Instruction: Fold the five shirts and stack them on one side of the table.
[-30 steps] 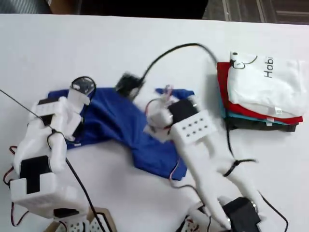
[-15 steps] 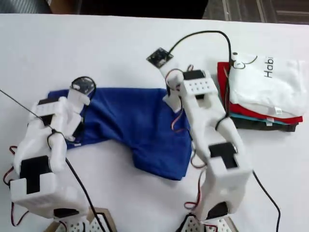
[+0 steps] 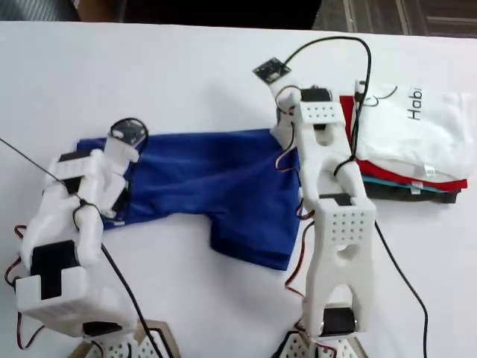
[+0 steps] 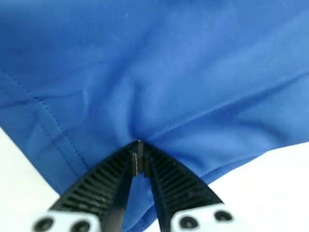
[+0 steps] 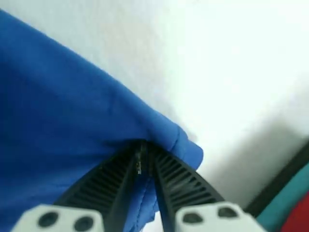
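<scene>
A blue shirt (image 3: 216, 186) lies stretched across the middle of the white table (image 3: 186, 74). My left gripper (image 4: 138, 159) is shut on the blue shirt (image 4: 159, 72) at its left end, beneath the left arm (image 3: 82, 194). At the shirt's far right corner, close to the pile, my right gripper (image 5: 143, 157) is shut on the blue shirt (image 5: 58, 130); in the high view that right gripper (image 3: 287, 134) sits at the end of the right arm. A pile of folded shirts (image 3: 406, 142) with a white one on top rests at the right.
Black cables (image 3: 328, 45) loop above the right arm, and another cable (image 3: 119, 283) trails from the left arm toward the front edge. The folded pile (image 5: 289, 203) lies just beyond the right gripper. The far left part of the table is bare.
The right arm has swung right and away toward the pile, pulling the blue shirt's corner with it and spreading the cloth wide. The left arm has stayed put.
</scene>
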Action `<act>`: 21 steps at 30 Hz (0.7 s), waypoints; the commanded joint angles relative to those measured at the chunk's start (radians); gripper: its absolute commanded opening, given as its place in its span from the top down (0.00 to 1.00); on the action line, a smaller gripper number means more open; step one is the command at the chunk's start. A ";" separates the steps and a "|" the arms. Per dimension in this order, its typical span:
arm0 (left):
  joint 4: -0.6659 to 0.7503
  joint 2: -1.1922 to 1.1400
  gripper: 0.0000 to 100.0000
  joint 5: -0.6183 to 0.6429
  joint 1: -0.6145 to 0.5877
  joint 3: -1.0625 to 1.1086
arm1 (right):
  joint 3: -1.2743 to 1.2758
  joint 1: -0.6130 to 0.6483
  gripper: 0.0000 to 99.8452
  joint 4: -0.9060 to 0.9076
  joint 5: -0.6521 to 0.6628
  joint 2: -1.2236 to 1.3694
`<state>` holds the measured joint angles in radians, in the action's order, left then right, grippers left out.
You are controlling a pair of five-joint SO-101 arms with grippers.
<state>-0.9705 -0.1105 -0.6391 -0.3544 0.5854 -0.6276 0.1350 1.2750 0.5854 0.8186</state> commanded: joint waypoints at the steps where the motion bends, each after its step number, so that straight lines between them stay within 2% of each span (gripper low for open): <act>1: 0.041 0.002 0.98 0.005 -0.005 0.001 | -0.152 0.005 0.98 0.114 -0.005 -0.005; 8: 0.041 0.002 0.98 0.005 -0.005 -0.001 | -0.367 0.070 0.98 0.381 -0.005 -0.065; 11: 0.041 0.002 0.98 0.005 -0.005 -0.001 | -0.354 0.117 0.98 0.441 -0.012 -0.142; 16: 0.041 0.002 0.98 0.005 -0.005 -0.001 | 0.051 0.225 0.98 0.418 -0.015 -0.348; 21: 0.041 0.002 0.98 0.005 -0.006 -0.001 | 0.546 0.312 0.98 0.165 -0.055 -0.731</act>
<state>-0.9705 -0.1105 -0.6391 -0.3544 0.5854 -0.3590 0.4005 1.5742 0.5485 0.3828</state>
